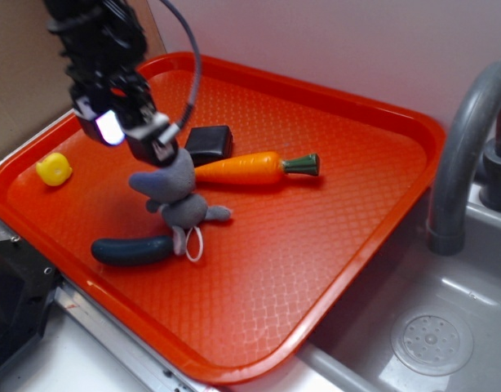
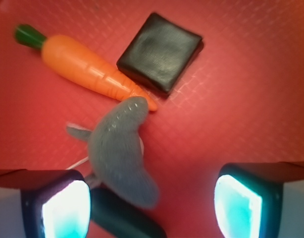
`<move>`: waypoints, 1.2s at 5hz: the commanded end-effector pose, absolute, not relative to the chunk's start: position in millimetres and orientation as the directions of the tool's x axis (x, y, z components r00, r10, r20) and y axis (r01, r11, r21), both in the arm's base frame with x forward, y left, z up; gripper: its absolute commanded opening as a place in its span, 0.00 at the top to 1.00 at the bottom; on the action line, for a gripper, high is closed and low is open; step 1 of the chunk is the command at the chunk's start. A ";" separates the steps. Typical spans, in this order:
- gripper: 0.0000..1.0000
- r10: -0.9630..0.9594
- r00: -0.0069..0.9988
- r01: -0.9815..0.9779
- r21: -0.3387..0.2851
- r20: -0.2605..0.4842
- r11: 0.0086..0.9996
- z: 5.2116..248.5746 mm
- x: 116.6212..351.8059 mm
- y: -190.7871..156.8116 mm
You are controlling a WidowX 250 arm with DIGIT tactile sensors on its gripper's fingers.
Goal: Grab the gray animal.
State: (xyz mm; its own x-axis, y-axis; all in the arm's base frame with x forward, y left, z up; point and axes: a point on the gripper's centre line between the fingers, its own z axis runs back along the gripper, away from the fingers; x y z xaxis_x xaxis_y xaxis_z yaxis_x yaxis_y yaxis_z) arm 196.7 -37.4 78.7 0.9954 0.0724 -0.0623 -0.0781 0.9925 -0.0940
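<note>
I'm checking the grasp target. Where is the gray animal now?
In the exterior view, the gray animal lies mid-tray, just below the gripper, between the carrot and the dark sausage piece.

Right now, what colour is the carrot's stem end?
Dark green, on the carrot; clearest in the exterior view.

The tray (image 1: 332,245) is orange-red with an embossed diamond grid. The plush mouse (image 1: 175,196) is soft gray with a white loop (image 1: 193,243). The carrot (image 1: 242,169) is orange, its top dark green. The square block (image 2: 159,52) is black, the duck (image 1: 53,170) yellow, the sausage-shaped piece (image 1: 132,250) dark gray-blue. The finger pads (image 2: 65,210) glow pale cyan.
</note>
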 end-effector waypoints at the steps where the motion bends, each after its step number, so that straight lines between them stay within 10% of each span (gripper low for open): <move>1: 0.00 0.014 0.995 -0.025 -0.121 -0.094 0.992 57.1 201.1 -55.1; 3: 0.00 -0.050 0.989 0.030 -0.145 -0.138 0.989 38.5 197.7 -66.3; 4: 1.00 -0.036 0.993 0.024 -0.103 -0.116 0.994 41.6 196.1 -65.7; 6: 1.00 -0.085 0.996 0.084 -0.047 -0.033 0.995 104.2 200.6 -42.3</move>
State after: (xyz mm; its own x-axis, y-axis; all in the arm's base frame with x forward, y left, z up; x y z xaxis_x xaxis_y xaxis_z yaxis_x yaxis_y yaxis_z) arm 195.9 -41.7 94.2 0.9927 -0.0782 -0.0923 0.0752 0.9965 -0.0353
